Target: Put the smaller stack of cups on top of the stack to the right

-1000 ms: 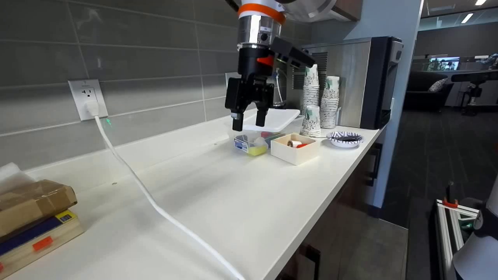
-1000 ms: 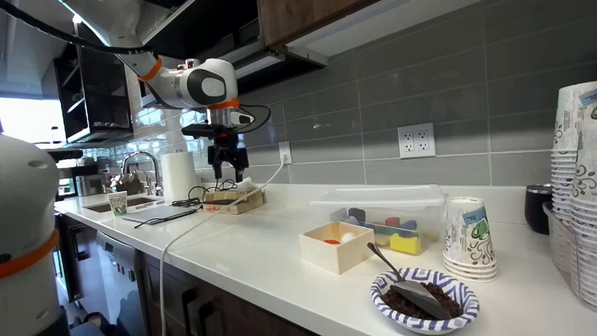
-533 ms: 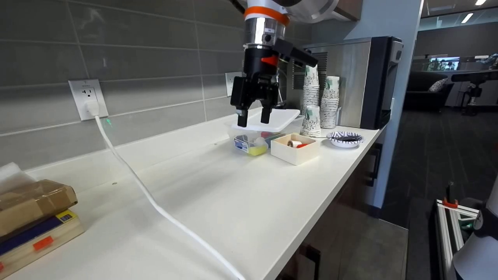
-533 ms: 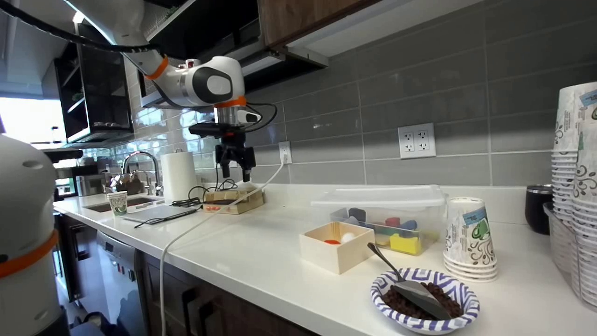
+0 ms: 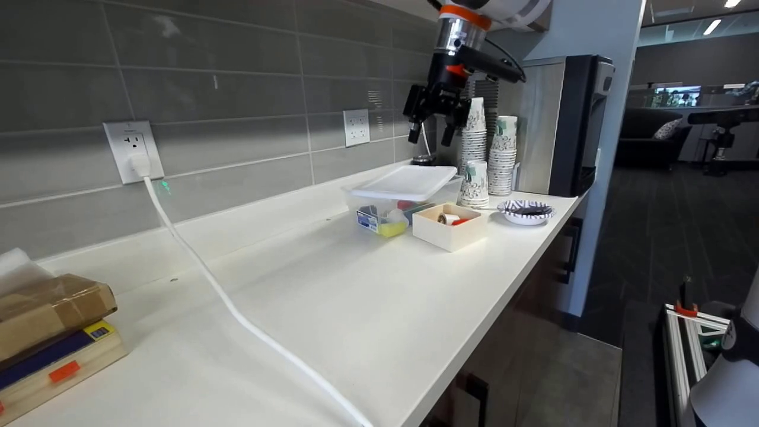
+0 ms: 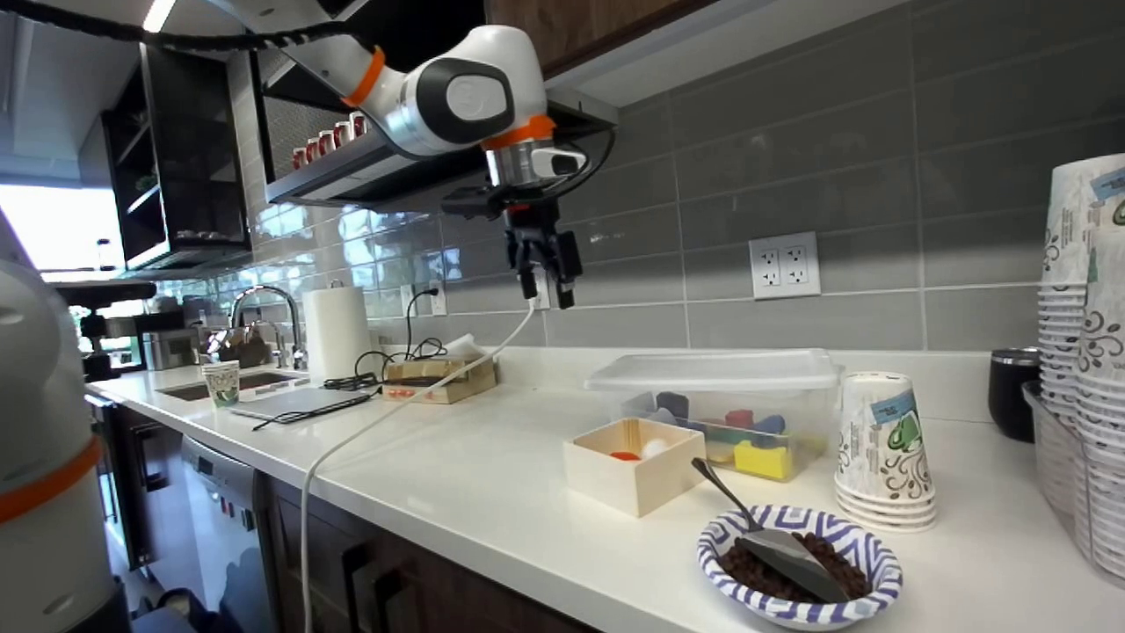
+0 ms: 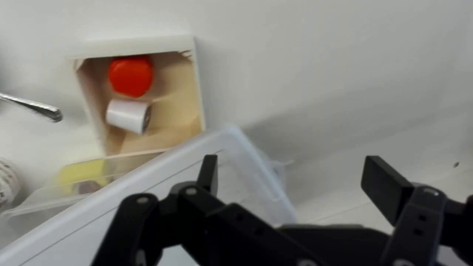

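Note:
The smaller stack of cups [image 5: 475, 185] is short, white and patterned, upside down on the counter beside the plastic box; it also shows in an exterior view [image 6: 883, 453] and partly at the wrist view's left edge [image 7: 6, 183]. Two tall white cup columns stand behind it. The stack to the right [image 5: 503, 157] is the nearer column, cut by the frame edge in an exterior view [image 6: 1106, 378]. The farther column [image 5: 474, 139] is beside it. My gripper [image 5: 431, 136] is open and empty, high above the counter, over the box lid's corner in the wrist view [image 7: 290, 162], apart from all cups.
A clear plastic box with white lid [image 6: 721, 369] stands by the wall. An open wooden box [image 6: 615, 475] is before it. A patterned bowl [image 6: 866, 532] holds a dark spatula. A black tumbler [image 6: 1012, 400] stands near the columns. A white cable [image 6: 422, 387] crosses the counter.
My gripper has moved right and up in both exterior views, toward the cup stacks, and tilted slightly. It stays open. The cups have not moved.

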